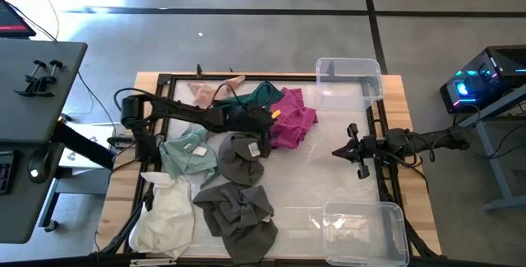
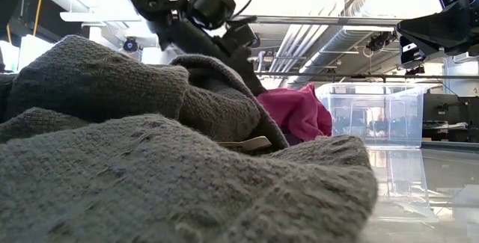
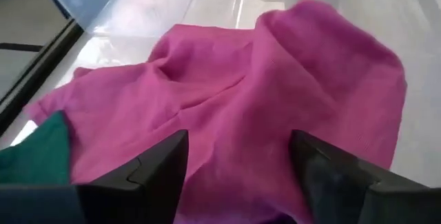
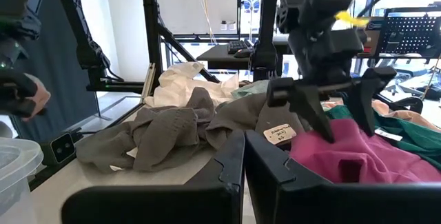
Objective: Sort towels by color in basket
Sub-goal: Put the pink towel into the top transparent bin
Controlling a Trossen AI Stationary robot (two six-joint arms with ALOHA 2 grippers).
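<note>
When you look down from the high view, you find the left gripper (image 1: 271, 119) reaching across the table (image 1: 415, 209) to the near edge of the magenta towel (image 1: 294, 119), which lies mid-table beside a dark green towel (image 1: 261, 94). You can count one peach-pink towel (image 1: 201, 93), one pale mint towel (image 1: 187, 154), one white towel (image 1: 164, 218) and two dark grey towels, one (image 1: 240, 156) just below the left gripper and one (image 1: 238, 214) nearer the front edge. Two clear bins stand on the right side, one (image 1: 352, 82) at the back and one (image 1: 366, 232) at the front, cut off by the frame. The right gripper (image 1: 359, 152) waits over bare table between them.

From the low view, grey cloth (image 2: 150, 168) fills most of your sight and hides part of the table; a hump of magenta (image 2: 299, 112), the back bin (image 2: 374, 112) and both arms show past it.

Through the left wrist view, you see the jaws spread wide, with the magenta towel (image 3: 275, 93) lying between and beyond the fingers (image 3: 158, 165); whether they touch it you cannot tell.

Through the right wrist view, that arm's own jaws sit almost together with nothing between them. A white label (image 4: 280, 134) shows on a grey towel, its writing too small to read.
</note>
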